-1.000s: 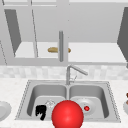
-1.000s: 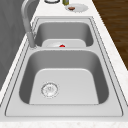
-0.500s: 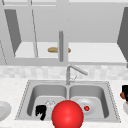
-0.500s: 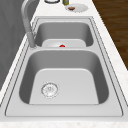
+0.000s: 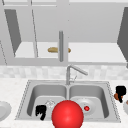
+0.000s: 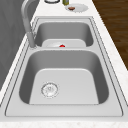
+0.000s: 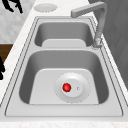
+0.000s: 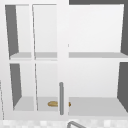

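Light: my scene was evenly bright, flat, with no clear source.
Shadows: soft grey shading lay inside the sink (image 6: pixel 62 57) basins and along the cabinet (image 8: pixel 15 50) side walls.
Glare: I saw none on the faucet (image 7: pixel 98 22).
Focus: edges looked soft everywhere.

Red ball (image 5: pixel 67 114), grey sink (image 5: pixel 27 87)

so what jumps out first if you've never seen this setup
The big red ball at the sink's front edge, in the front view. Then the small red thing on a plate in the right basin. The left robot hand hangs beside the ball; the right robot hand hovers over the right counter.
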Available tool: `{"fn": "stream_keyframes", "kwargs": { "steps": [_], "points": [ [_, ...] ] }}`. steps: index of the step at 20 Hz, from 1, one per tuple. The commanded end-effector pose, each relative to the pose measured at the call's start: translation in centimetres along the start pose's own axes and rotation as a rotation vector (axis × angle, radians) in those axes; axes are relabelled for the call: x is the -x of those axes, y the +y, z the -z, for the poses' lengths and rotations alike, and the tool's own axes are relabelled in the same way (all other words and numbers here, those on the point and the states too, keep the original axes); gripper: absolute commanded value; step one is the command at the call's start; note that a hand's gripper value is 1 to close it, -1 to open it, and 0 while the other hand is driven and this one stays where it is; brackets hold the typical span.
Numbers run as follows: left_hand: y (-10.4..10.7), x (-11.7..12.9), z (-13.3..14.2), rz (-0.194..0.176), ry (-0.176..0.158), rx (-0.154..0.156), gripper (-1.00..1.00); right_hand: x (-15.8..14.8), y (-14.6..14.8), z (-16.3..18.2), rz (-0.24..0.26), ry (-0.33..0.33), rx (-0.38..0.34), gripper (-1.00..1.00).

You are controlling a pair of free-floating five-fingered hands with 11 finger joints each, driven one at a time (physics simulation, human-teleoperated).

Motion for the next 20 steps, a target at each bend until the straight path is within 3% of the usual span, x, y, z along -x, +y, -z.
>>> {"fn": "stream_keyframes", "kwargs": {
  "steps": [1,8,20],
  "points": [
    [0.0,0.0,0.0,0.0,0.0,0.0,0.0,-1.6,-1.8,-2.2,0.007,0.004,0.034,1.0],
    [0.0,0.0,0.0,0.0,0.0,0.0,0.0,-4.1,-5.3,-7.1,0.011,0.005,0.035,1.0],
    [0.0,0.0,0.0,0.0,0.0,0.0,0.0,-5.4,-11.6,-13.1,0.022,0.005,0.03,1.0]
  ]
}}
